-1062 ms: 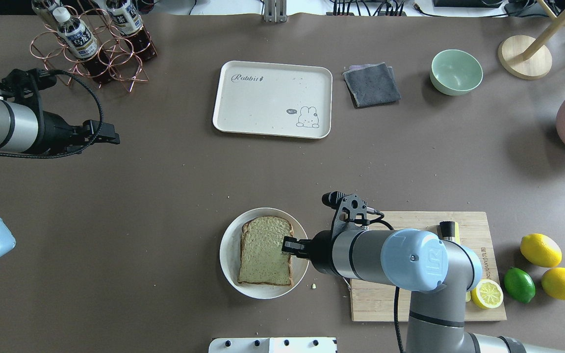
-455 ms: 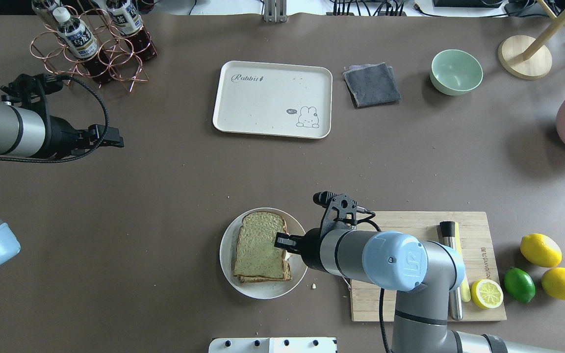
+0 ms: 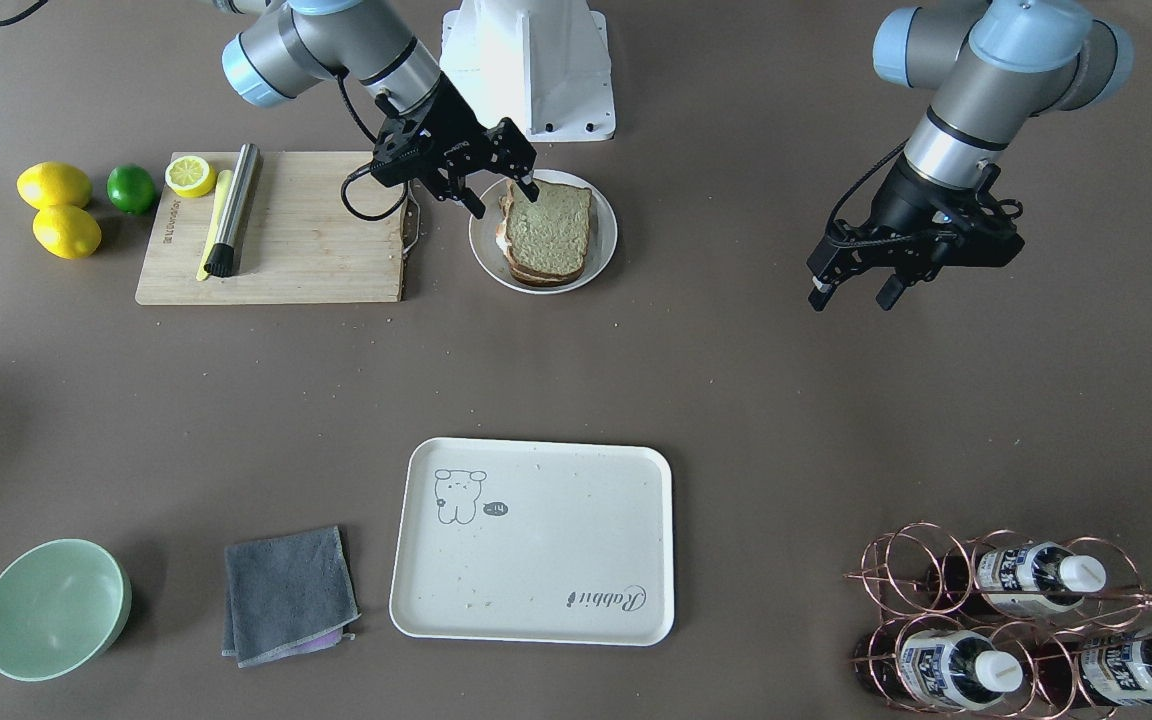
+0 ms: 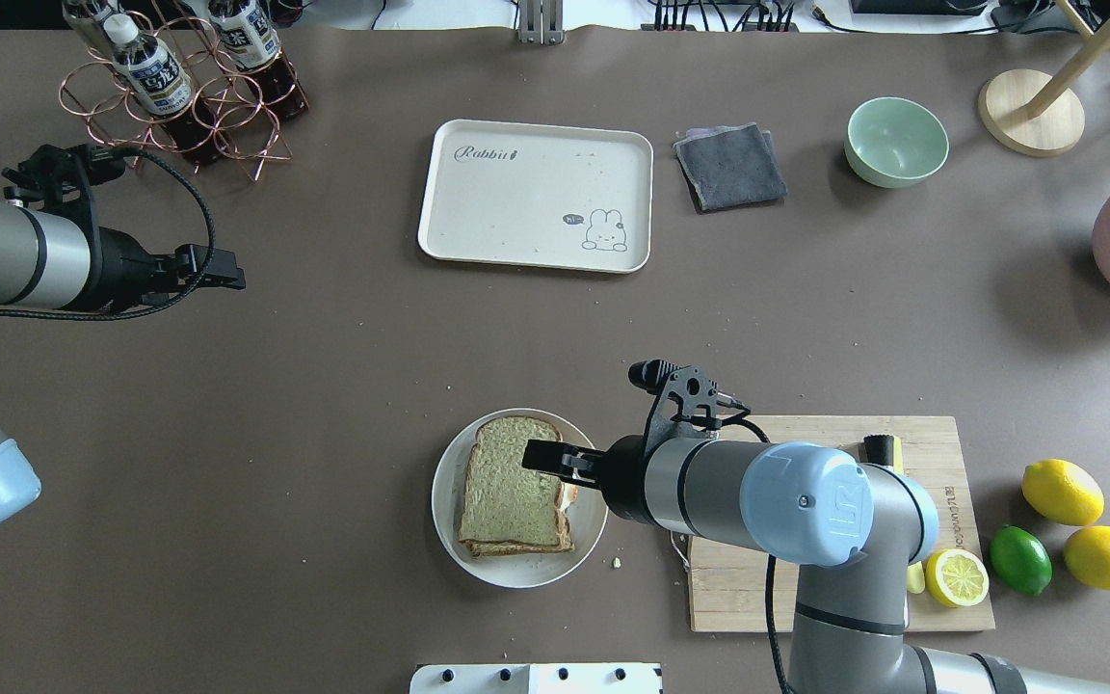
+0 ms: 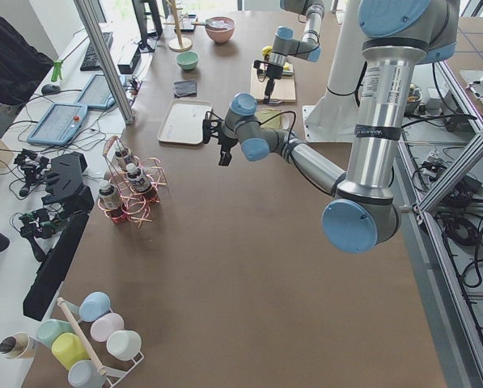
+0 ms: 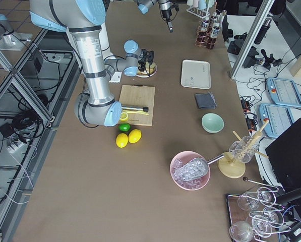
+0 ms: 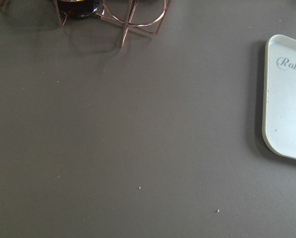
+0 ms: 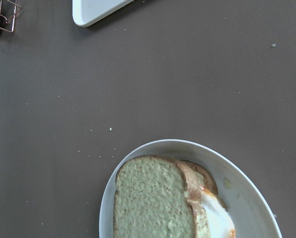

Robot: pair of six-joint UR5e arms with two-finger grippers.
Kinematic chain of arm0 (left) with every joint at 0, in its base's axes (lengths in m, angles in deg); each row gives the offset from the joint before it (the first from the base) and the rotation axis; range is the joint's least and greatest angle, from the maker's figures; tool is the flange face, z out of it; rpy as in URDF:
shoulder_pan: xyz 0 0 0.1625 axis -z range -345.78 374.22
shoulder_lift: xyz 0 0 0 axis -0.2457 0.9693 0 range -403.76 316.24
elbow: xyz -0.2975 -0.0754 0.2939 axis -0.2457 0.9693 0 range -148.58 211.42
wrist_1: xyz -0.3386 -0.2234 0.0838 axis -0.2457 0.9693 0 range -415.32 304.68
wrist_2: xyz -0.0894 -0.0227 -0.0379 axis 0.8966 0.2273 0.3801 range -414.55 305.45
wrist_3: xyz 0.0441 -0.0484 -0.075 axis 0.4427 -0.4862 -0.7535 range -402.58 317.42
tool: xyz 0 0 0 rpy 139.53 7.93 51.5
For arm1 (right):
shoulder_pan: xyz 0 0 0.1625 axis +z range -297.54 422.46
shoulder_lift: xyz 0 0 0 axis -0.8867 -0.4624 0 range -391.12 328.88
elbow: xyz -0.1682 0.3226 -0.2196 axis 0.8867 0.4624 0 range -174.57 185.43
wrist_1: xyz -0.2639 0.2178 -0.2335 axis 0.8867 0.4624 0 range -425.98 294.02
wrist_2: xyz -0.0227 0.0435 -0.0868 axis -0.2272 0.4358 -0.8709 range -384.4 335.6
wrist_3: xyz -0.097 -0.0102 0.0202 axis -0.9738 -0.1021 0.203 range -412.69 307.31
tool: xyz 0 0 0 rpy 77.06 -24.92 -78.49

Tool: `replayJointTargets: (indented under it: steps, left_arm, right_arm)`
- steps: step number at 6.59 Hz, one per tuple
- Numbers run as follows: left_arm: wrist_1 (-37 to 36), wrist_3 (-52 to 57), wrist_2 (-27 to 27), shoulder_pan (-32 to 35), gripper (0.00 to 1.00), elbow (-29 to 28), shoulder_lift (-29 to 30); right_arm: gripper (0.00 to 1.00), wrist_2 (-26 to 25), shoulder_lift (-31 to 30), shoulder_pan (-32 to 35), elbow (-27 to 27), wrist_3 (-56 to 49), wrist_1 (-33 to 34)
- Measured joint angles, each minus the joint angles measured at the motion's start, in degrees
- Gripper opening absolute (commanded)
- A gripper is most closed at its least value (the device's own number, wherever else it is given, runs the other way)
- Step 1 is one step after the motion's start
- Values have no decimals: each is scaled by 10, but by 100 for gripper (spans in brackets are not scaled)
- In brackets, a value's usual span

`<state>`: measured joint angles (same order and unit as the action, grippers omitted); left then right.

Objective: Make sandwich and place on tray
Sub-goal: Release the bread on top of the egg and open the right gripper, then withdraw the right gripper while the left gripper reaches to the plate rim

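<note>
"Two slices stacked with an egg between them. Is the sandwich [image 3: 548, 232] built?"

"I judge so. It lies on the small round plate [image 3: 608, 215] close to the robot's base, well apart from the tray [image 3: 536, 600] across the table. The carry has not been made."

"Why is the right gripper [image 3: 504, 197] placed there?"

"Its fingers are apart, one over the bread and one out past the edge nearest the cutting board [image 3: 306, 240]. My guess is that it has just let go of the top slice after placing it. I cannot tell whether a finger touches the bread."

"And the left gripper [image 3: 850, 296]?"

"Its fingers are spread too, and it holds nothing. It hangs over the table on the bottle rack's [image 3: 986, 610] side, probably to leave the path to the tray free."

"What does the right wrist camera add?"

"It shows the egg [image 8: 214, 218], with white and an orange smear peeking out on one side, and the top slice sitting shifted off the lower one. In the overhead view the arm covers much of that side, so only a sliver of white shows. The front-facing view gives what the overhead view cannot: how wide the fingers stand."
</note>
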<state>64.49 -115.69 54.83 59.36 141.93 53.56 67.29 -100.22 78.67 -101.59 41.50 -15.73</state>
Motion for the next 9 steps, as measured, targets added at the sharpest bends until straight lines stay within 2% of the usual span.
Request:
replayJointTargets:
  steps: [2, 4, 5, 6, 7, 9]
  left_arm:
    - [1, -39, -25, -36, 97, 6, 7]
    - [1, -106, -108, -137, 97, 27, 16]
    - [1, -137, -163, -198, 92, 31, 26]
    - [1, -159, -213, -251, 74, 32, 34]
    - [0, -176, -258, -297, 66, 30, 41]
    - [-1, -192, -302, -342, 59, 21, 53]
  right_arm:
    - [100, 64, -29, 52, -29, 0, 1]
    - [100, 117, -65, 111, -40, -4, -1]
    - [100, 129, -84, 133, -47, -7, -1]
    - [100, 152, -103, 160, -54, -16, -2]
    - [100, 183, -120, 190, -57, -32, -2]
    - [100, 206, -135, 215, -56, -51, -2]
